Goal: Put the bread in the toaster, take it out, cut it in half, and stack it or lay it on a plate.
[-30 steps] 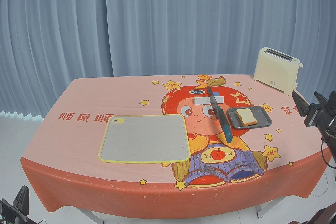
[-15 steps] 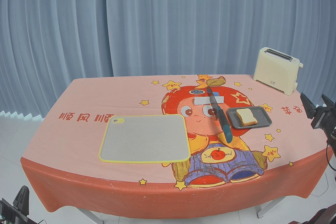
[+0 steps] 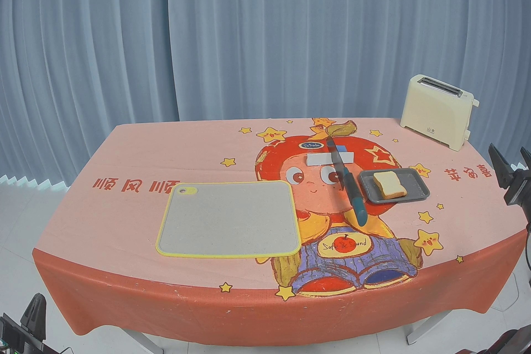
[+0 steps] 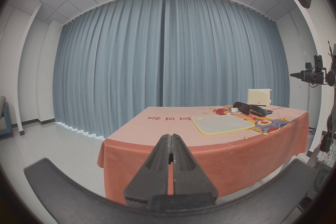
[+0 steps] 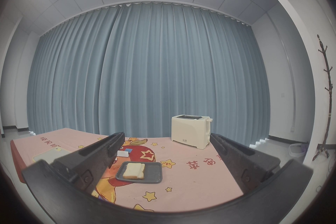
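A slice of bread (image 3: 390, 185) (image 5: 134, 170) lies on a dark grey plate (image 3: 416, 189) (image 5: 154, 173) right of the table's middle. The cream toaster (image 3: 437, 110) (image 5: 190, 131) (image 4: 259, 97) stands at the far right corner, slots up. A knife with a blue handle (image 3: 347, 182) lies just left of the plate. A grey cutting board with a yellow rim (image 3: 229, 218) (image 4: 222, 123) lies left of centre. My right gripper (image 3: 511, 164) (image 5: 166, 154) hangs open off the table's right edge, well apart from the plate. My left gripper (image 4: 171, 158) is shut and empty, low beyond the table's front left corner.
The table wears a pink cloth (image 3: 138, 161) with a cartoon print, its hem hanging over the front edge. A small white and blue block (image 3: 323, 157) sits under the knife's blade. Blue curtains (image 3: 265, 23) close off the back.
My right gripper has drawn back to the right and slightly down, away from the toaster and off the table's edge. Nothing on the table has moved.
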